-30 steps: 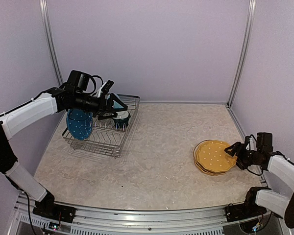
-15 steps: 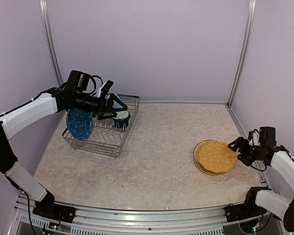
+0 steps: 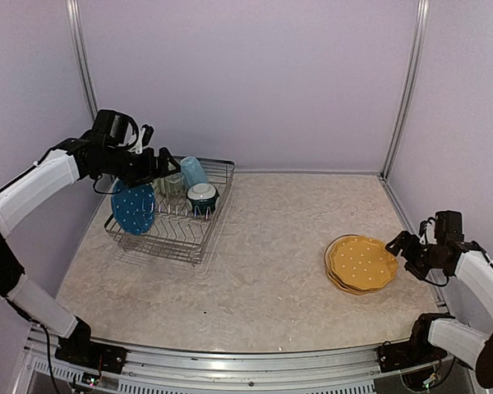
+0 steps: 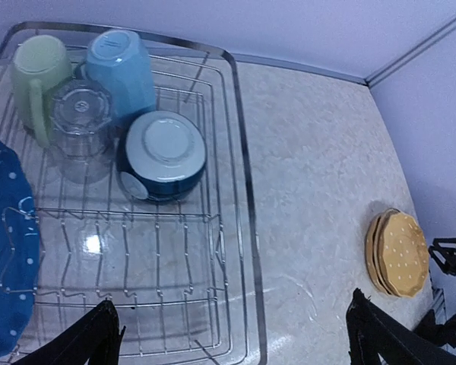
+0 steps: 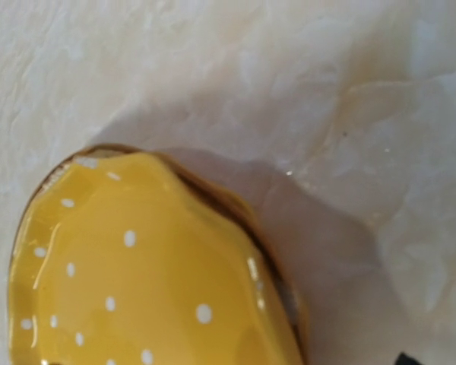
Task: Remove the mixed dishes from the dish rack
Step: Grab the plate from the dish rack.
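Nearest, on the worktop at R: the right fingers have let go of the orange-yellow plate and slid off to its R side, now just beside the rim, not touching. So that plate is delivered, lying flat. A second rim shows under it, prob. another plate, pattern hidden. The right fingers are spread, though the wrist cam catches only a dark sliver at its bottom edge. Further back L, the dish rack holds five pcs: blue plate upright in the prongs, part cut off in the wrist view; dark-teal bowl, pale round face up, base or inside unclear; clear glass, green mug and light blue mug at the far end. Farthest, the left fingers have drawn back L from over the bowl, spread wide and empty, so no pick made yet; most of the unloading remains.
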